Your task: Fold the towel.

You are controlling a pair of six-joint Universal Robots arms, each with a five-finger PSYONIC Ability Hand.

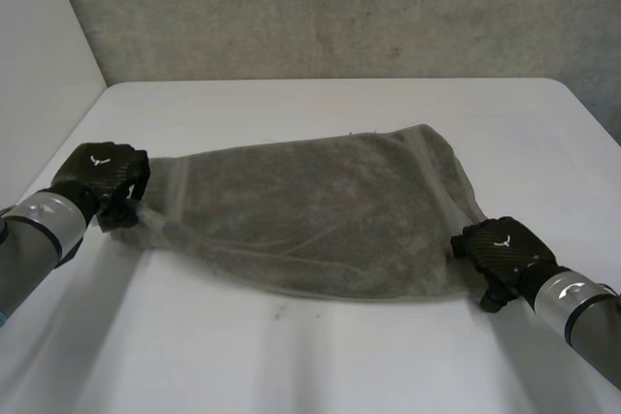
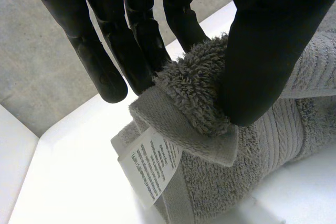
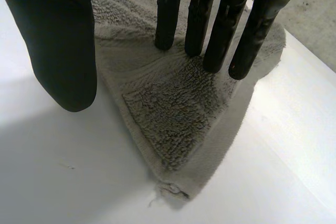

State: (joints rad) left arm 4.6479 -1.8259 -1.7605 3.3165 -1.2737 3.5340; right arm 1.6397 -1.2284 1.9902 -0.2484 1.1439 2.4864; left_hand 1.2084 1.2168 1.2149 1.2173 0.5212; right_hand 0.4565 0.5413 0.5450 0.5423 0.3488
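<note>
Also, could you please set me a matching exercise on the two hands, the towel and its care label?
Things: 1 left hand; 2 right hand; 3 care label; 4 towel.
States: A fingers straight on a towel corner; B spread on the white table; C pinching a towel corner; D hanging beside the pinched corner.
Pairs: 1-C, 2-A, 3-D, 4-B

— In the head view, the back of the left hand [image 1: 100, 174] hides its own fingers from us, and the right hand [image 1: 505, 249] does likewise.
— Agreed. We can't read the label [image 2: 149, 165] on the towel [image 2: 283, 129] either: the print is too small, and the towel runs past the edge.
</note>
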